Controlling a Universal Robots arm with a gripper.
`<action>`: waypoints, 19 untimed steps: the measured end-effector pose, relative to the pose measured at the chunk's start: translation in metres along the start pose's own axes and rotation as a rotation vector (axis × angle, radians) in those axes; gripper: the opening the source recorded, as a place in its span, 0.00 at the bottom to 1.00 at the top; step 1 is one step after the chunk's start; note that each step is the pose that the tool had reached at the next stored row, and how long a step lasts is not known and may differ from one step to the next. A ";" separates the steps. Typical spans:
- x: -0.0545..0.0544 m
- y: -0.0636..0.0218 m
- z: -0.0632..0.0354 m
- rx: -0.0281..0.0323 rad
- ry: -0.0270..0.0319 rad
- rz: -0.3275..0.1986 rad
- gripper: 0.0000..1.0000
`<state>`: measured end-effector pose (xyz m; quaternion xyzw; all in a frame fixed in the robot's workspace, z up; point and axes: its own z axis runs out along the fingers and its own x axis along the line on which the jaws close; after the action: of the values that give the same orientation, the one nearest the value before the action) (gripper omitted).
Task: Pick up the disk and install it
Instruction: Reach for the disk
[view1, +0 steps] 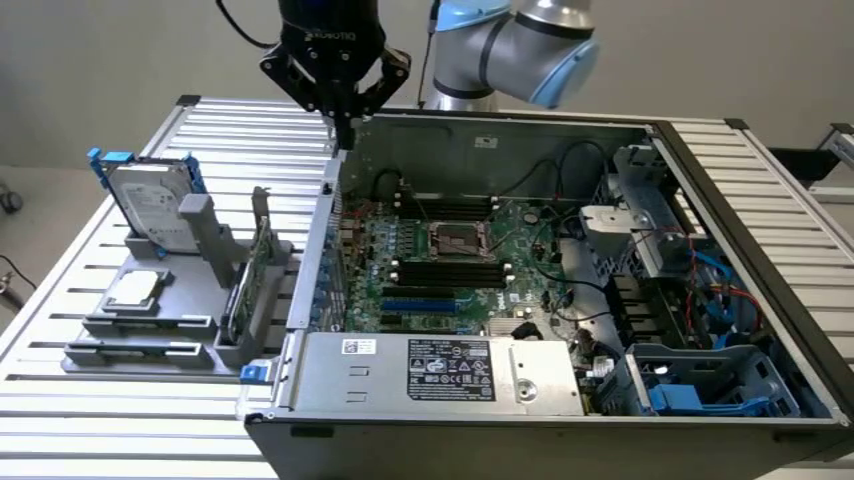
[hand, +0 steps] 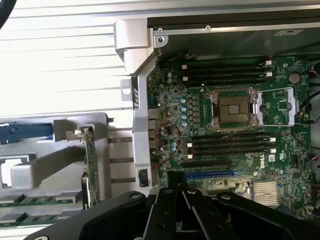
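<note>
Fingers (view1: 343, 120) hang clenched and empty, so spread them before you reach the upright silver-grey, blue-railed metal disk (view1: 150, 205).

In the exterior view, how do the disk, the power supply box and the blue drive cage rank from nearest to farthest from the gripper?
From the shut gripper, above the case's rear wall:
1. Disk, upright outside the case, exterior view's left.
2. Power supply box, at the case's near edge.
3. Blue drive cage, near corner, exterior view's right.
</note>
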<state>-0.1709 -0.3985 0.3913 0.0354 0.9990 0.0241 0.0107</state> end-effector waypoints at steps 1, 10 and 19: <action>0.004 -0.0003 0.0001 0.0000 0.0000 0.000 0.11; 0.046 0.0076 0.0044 0.0099 -0.0005 0.000 0.11; 0.088 0.0149 0.0066 0.0321 -0.0021 -0.001 0.11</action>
<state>-0.2571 -0.3770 0.3838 0.0352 0.9993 0.0080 0.0111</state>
